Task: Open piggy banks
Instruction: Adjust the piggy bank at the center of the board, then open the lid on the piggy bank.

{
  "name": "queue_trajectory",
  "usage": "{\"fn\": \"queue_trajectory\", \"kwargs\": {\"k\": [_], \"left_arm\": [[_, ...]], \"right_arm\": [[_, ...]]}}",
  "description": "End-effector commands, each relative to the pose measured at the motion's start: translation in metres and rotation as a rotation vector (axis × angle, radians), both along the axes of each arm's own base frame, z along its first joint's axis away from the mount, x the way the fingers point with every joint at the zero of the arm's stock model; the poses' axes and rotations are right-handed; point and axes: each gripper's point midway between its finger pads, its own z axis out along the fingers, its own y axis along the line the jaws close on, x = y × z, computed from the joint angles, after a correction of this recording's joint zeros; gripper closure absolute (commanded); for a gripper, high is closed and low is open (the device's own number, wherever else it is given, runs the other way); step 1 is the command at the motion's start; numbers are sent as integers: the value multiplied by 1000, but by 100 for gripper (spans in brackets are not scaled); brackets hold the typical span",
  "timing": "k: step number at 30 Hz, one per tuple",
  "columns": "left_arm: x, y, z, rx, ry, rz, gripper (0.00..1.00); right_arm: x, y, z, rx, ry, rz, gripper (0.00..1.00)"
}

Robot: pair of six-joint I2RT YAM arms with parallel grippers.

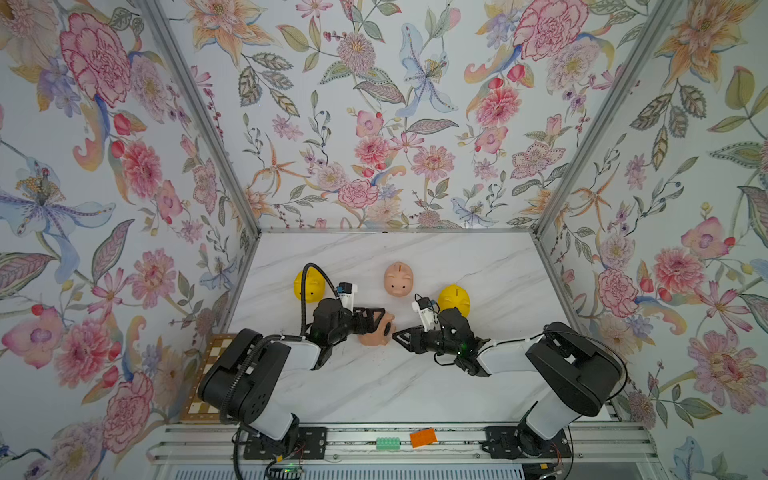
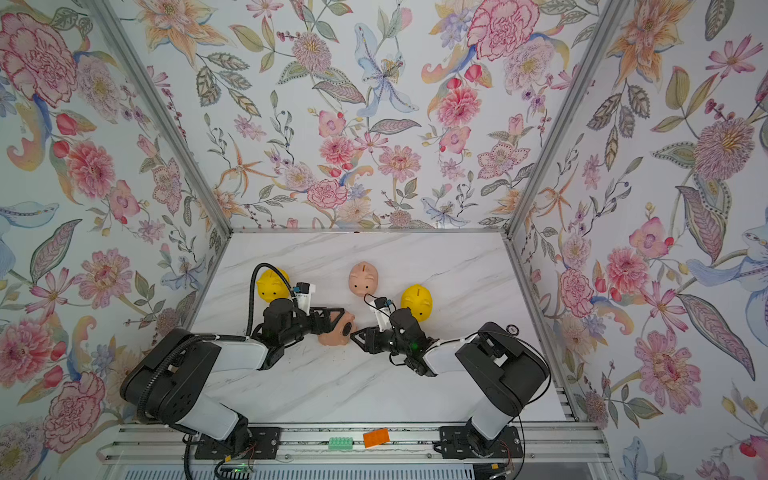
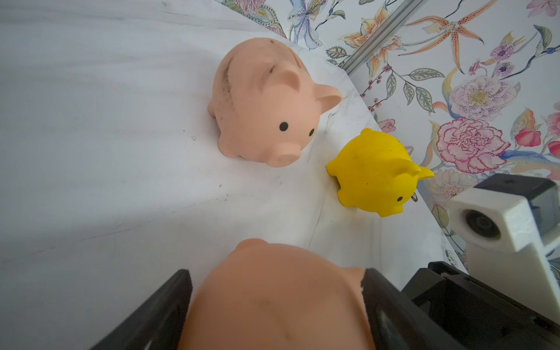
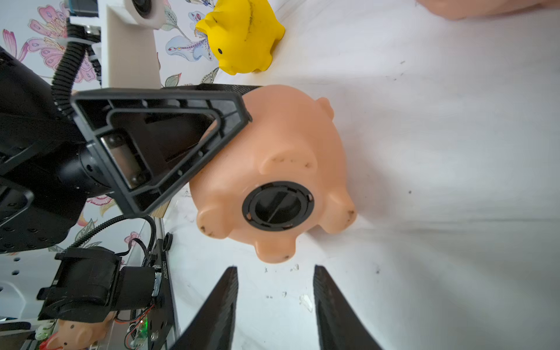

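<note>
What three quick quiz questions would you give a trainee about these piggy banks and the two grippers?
1. True or false: the right gripper touches the round black plug under the tipped peach-pink plastic piggy bank.
2. Which one clamps that bank: A the left gripper, B the right gripper?
3. How many bright yellow plastic piggy banks stand on the white marble table?
Key: 1 false; 2 A; 3 two.

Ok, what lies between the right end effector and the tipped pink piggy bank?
Only bare marble table with tiny flecks separates the right end effector from the tipped pink piggy bank, in the right wrist view.
</note>
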Motion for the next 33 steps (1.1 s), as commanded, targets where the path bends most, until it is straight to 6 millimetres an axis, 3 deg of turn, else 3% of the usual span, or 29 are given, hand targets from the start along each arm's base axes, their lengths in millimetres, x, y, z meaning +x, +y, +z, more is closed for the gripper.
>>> {"fn": "queue_trajectory", "kwargs": {"k": [1,9,23,33], "left_arm": [[-19,16,-52,99,169,20,10],[-21,17,-52,99,173,20,10],[-22,18,-49,98,168,20,10],[-24,19,-49,98,168,19,10]], "right_arm": [[9,10,14,86,12,-14,60],[22,17,13,169,85,-75,63],[27,31,3,185,142,-76,77],[27,37,1,217,163,-78,79]]}}
